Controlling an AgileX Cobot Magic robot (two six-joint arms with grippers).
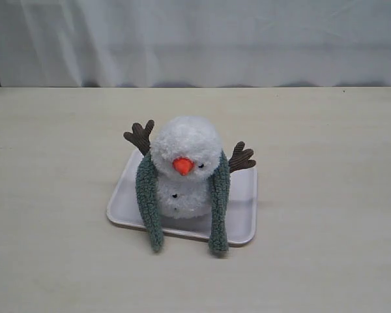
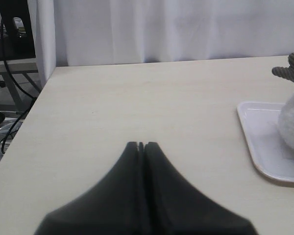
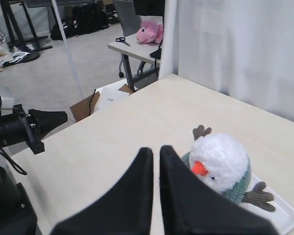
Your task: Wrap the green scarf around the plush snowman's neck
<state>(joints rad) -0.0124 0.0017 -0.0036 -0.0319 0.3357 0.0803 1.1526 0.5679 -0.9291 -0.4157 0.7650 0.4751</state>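
Left gripper (image 2: 141, 145): the two black fingers are pressed together with nothing between them, above bare table (image 2: 137, 98).
Right gripper (image 3: 156, 149): fingers closed to a thin slit and holding nothing, also over the table, with the snowman (image 3: 220, 164) a little way beyond the tips.
Green scarf (image 1: 148, 202): draped over the snowman's shoulders. It goes behind the head, and one strand hangs down the front on each side of the body. The strands are not crossed or tied. Both rounded ends pass over the tray's near edge and rest on the table. The strand on the right of the exterior view reaches slightly lower.
Snowman (image 1: 186, 149): upright on the tray, head tipped a bit forward. Its orange nose (image 1: 182, 165) points toward the camera and its brown twig arms (image 1: 141, 135) are raised on both sides.
Tray (image 1: 244, 195): pale, shallow, with rounded corners, lying flat near the middle of the table.
Table (image 1: 52, 195): light wood grain.
Curtain (image 1: 195, 39): white, hanging along the far edge of the table.
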